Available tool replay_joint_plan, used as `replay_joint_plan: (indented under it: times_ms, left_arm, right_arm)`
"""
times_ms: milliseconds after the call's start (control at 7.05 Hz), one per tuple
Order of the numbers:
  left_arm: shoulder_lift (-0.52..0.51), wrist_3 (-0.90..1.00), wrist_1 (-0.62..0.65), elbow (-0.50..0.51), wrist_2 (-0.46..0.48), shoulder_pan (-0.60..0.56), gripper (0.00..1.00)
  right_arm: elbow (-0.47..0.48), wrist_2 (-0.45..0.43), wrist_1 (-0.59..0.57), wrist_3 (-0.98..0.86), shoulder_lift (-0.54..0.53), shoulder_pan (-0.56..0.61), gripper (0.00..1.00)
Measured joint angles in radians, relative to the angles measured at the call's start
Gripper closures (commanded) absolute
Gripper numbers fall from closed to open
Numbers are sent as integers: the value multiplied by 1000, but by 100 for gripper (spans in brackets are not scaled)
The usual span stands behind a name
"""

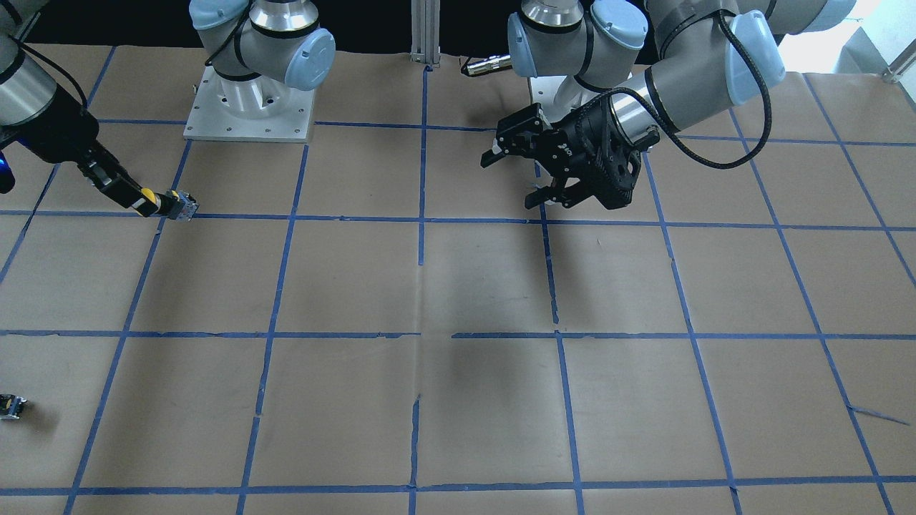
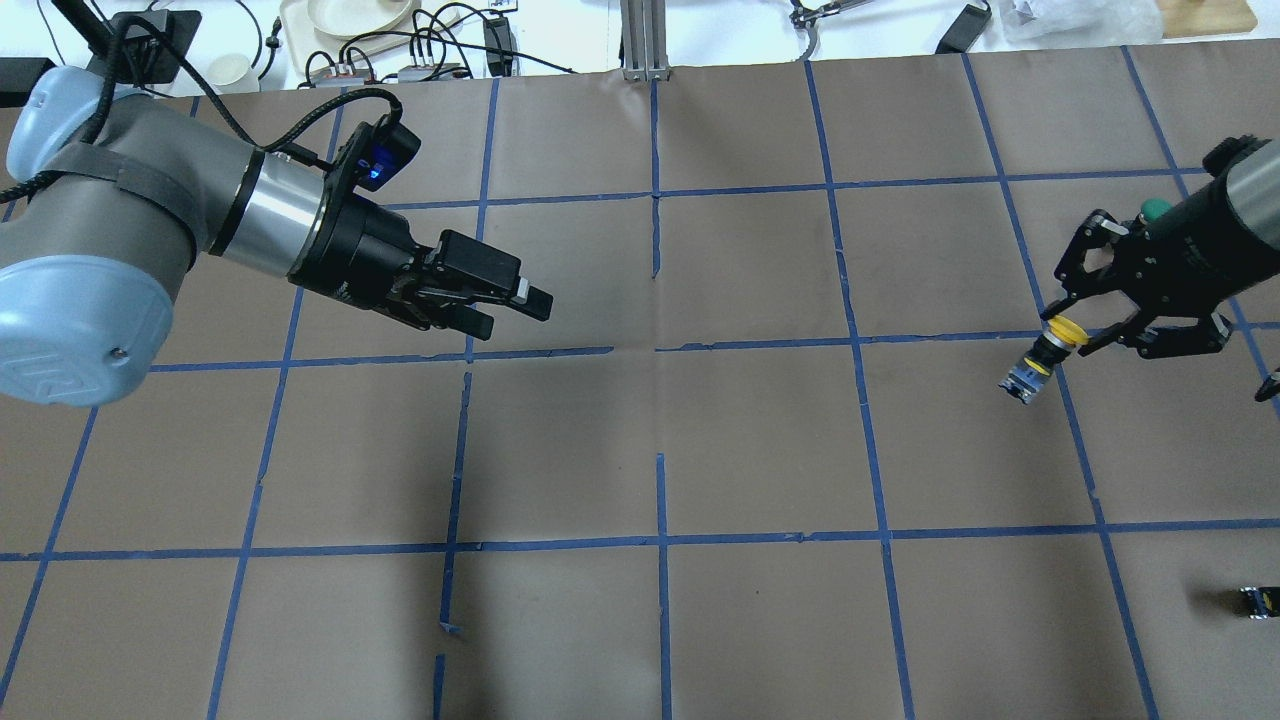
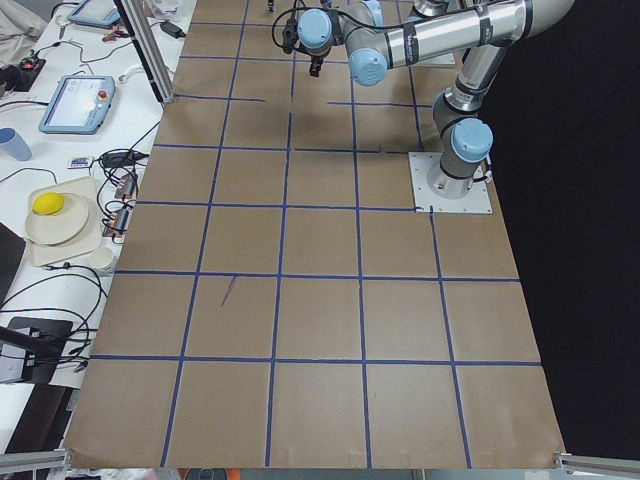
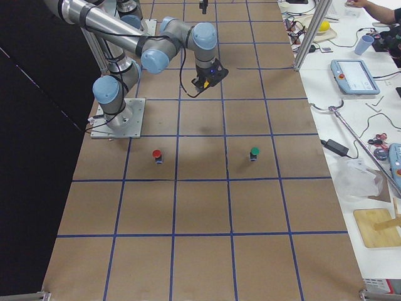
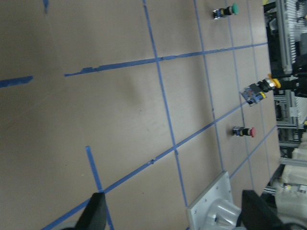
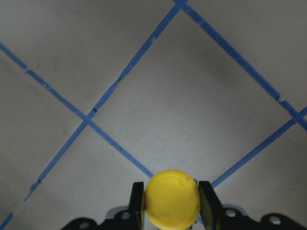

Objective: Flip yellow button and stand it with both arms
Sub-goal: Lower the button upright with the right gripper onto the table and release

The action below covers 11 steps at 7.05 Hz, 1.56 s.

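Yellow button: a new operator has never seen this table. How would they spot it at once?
Follow the right arm in from the right end of the table. Its gripper is shut on the yellow button's cap, grey body sticking out. The red button and green button stand free on the table; only this one is held.

A red-capped button (image 4: 156, 155) and a green-capped button (image 4: 254, 152) sit well apart on the brown-papered surface (image 4: 200, 207), which is gridded with blue tape. In the right-side view the red one is at nine o'clock of the green. Only the red one's body shows near the overhead view's four-o'clock edge.
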Motion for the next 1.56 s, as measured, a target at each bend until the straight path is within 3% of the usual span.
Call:
replay_joint_plan:
  times_ms: [426, 710, 1135, 1561]
  left_arm:
    - [-13, -79, 151, 37, 365, -59, 0]
    - [-20, -90, 156, 71, 541, -123, 0]
    - [-31, -90, 157, 80, 577, -139, 0]
    - [-37, -91, 157, 79, 578, -141, 0]
  right_arm:
    - [46, -99, -103, -307, 21, -85, 92]
    - [48, -105, -145, -730, 67, -177, 92]
    - [48, -81, -262, -1204, 124, -268, 92]
    - [48, 68, -342, -1576, 217, -358, 92]
